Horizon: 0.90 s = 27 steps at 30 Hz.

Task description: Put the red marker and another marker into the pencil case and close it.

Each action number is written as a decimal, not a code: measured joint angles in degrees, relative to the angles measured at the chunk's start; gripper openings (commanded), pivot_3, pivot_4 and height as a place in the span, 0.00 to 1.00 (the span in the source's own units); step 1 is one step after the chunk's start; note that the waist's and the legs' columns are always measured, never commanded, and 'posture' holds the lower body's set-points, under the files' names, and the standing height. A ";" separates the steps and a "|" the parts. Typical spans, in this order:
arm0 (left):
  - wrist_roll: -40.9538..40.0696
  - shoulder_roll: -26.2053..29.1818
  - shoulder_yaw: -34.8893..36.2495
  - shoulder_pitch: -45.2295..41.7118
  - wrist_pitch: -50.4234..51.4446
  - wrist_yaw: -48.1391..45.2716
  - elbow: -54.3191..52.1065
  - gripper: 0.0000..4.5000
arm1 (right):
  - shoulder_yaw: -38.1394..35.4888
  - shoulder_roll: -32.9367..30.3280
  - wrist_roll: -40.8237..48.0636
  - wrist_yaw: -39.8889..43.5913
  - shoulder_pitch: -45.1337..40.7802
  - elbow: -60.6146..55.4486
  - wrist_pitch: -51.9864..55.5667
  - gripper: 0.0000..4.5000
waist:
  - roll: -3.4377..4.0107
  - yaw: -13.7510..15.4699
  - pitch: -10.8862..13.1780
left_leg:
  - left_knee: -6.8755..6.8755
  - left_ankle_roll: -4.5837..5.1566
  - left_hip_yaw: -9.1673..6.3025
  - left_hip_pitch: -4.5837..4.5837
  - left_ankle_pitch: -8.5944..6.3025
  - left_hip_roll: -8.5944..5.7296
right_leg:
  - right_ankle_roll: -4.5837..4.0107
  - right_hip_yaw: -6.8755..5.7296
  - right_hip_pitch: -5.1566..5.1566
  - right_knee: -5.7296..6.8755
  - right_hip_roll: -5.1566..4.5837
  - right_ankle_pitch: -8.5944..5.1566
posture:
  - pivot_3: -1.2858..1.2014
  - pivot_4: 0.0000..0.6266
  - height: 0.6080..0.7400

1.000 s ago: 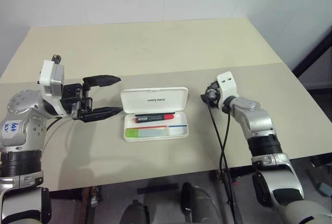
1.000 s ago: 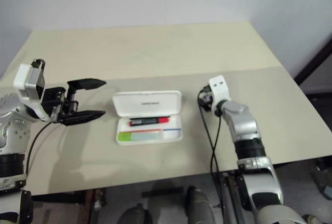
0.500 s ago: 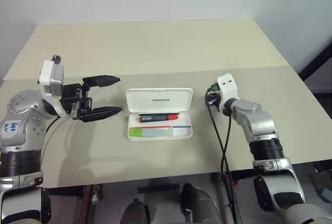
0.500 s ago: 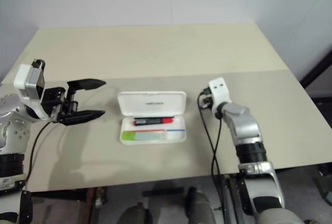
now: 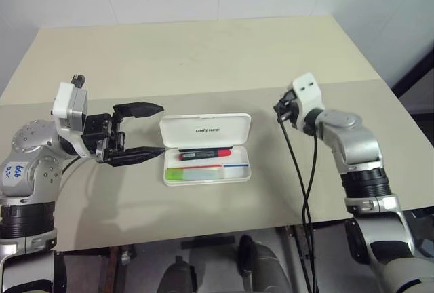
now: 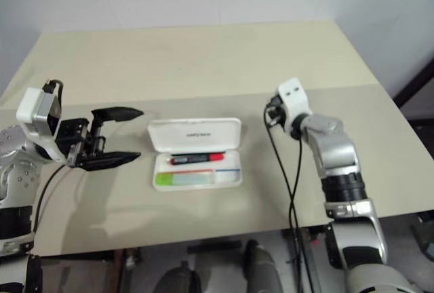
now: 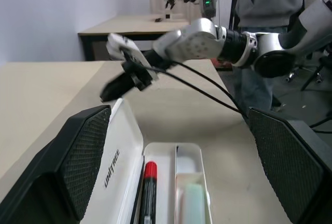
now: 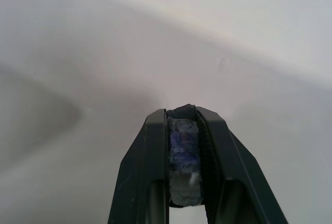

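Both markers [image 5: 202, 152] in open case [image 5: 205, 148] mid-table; lid unclosed. Left fingers [image 5: 144, 130] spread, right fingers [image 8: 182, 151] clenched on something small.

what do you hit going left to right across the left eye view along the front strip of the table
left gripper, open → pencil case, lid up, with the green highlighter and red marker lying inside → bare table → right gripper, shut on a small dark piece
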 measured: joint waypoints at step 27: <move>-4.00 4.39 13.88 24.03 -3.23 -4.82 -10.30 1.00 | 12.13 -18.25 18.02 24.10 4.85 -35.02 17.79 0.09 | -0.01 0.47 0.06 | -0.02 0.03 0.18 -0.07 -0.08 0.01 | 0.00 0.14 0.03 -0.03 0.01 0.00 | 0.52 0.24 1.00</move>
